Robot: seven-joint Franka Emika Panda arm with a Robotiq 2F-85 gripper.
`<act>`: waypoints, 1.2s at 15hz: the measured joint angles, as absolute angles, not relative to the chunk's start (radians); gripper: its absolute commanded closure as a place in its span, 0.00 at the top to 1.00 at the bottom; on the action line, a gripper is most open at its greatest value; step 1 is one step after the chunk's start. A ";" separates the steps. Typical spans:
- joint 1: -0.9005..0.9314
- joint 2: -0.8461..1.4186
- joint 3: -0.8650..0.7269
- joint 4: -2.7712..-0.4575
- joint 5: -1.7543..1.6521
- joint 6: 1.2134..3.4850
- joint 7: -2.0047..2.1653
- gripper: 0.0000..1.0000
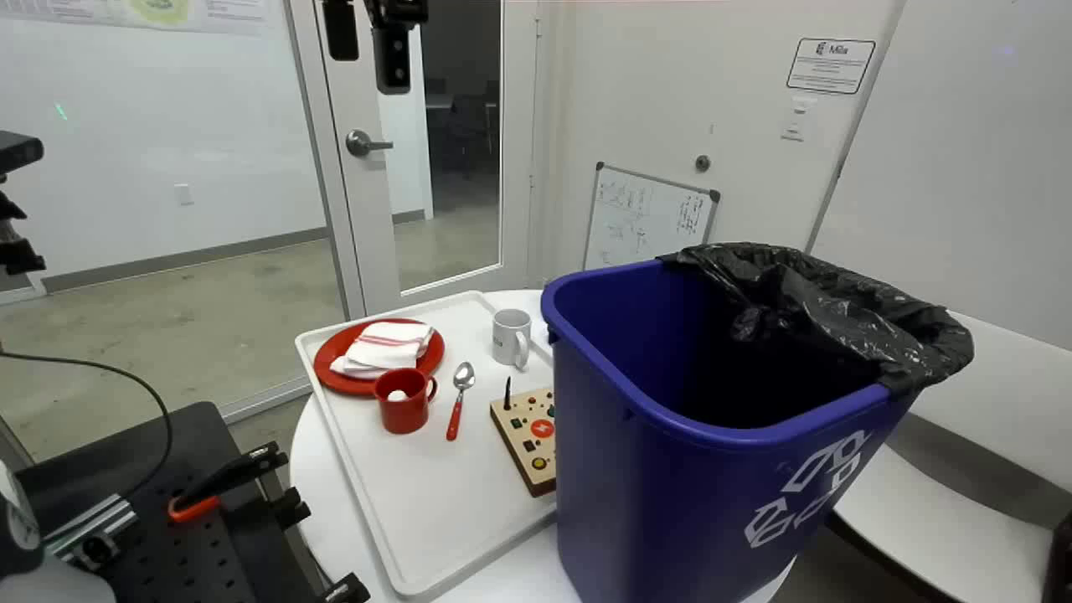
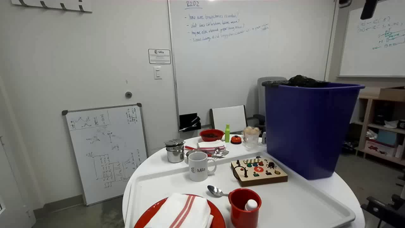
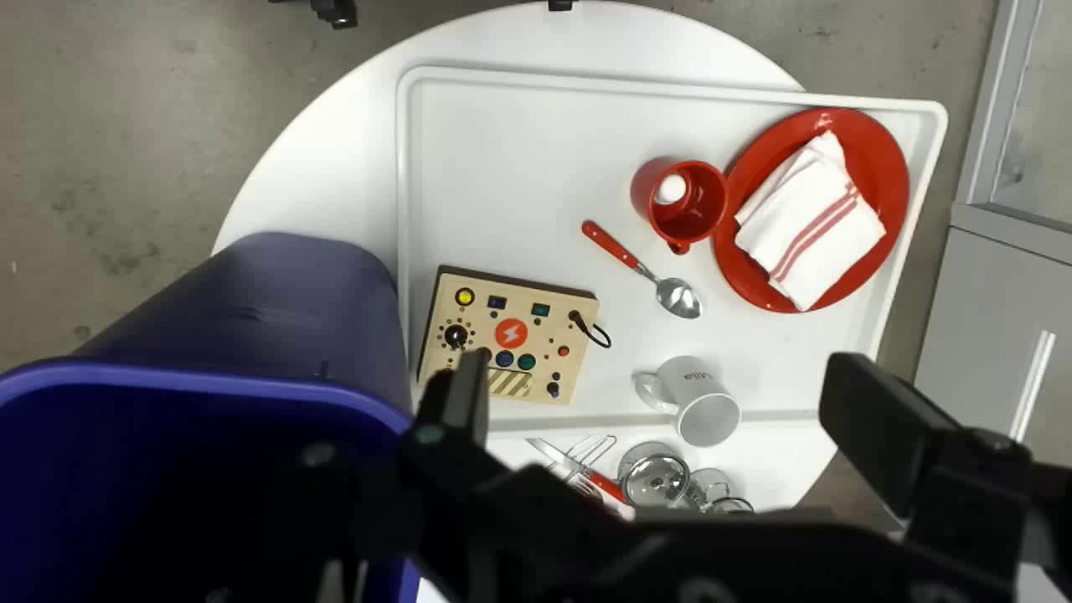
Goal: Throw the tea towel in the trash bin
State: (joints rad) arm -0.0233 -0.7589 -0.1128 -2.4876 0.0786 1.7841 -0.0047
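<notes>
The tea towel, white with red stripes, lies folded on a red plate; it shows in both exterior views (image 1: 387, 343) (image 2: 183, 211) and in the wrist view (image 3: 808, 222). The blue trash bin stands upright on the table, with a black bag over part of its rim; it is in both exterior views (image 1: 636, 494) (image 2: 310, 129) and in the wrist view (image 3: 310, 314). My gripper (image 1: 368, 71) is high above the table, with fingers apart and nothing between them; it also shows in the wrist view (image 3: 657, 381). It touches neither towel nor bin.
A white tray (image 1: 494, 528) holds the red plate (image 3: 883, 172), a red mug (image 3: 699, 209) with a white object inside, a spoon (image 3: 677, 297), a grey mug (image 3: 691, 394) and a switch board (image 3: 511, 335). Metal pots (image 2: 175, 153) and another striped cloth (image 2: 211, 144) stand beyond the tray.
</notes>
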 measured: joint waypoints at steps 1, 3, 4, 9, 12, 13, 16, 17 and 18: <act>-0.023 -0.759 -0.113 -2.487 0.079 1.784 -0.005 1.00; -0.024 -0.758 -0.111 -2.487 0.079 1.784 -0.006 1.00; -0.022 -0.757 -0.104 -2.488 0.079 1.788 -0.015 1.00; 0.015 -0.712 -0.036 -2.503 0.068 1.807 -0.077 1.00; 0.018 -0.691 -0.034 -2.502 0.067 1.807 -0.088 1.00; 0.017 -0.690 -0.034 -2.502 0.067 1.807 -0.088 1.00; 0.019 -0.680 -0.024 -2.503 0.051 1.845 -0.104 1.00; 0.028 -0.663 -0.012 -2.503 0.042 1.870 -0.121 1.00; 0.044 -0.635 0.005 -2.501 0.037 1.900 -0.140 1.00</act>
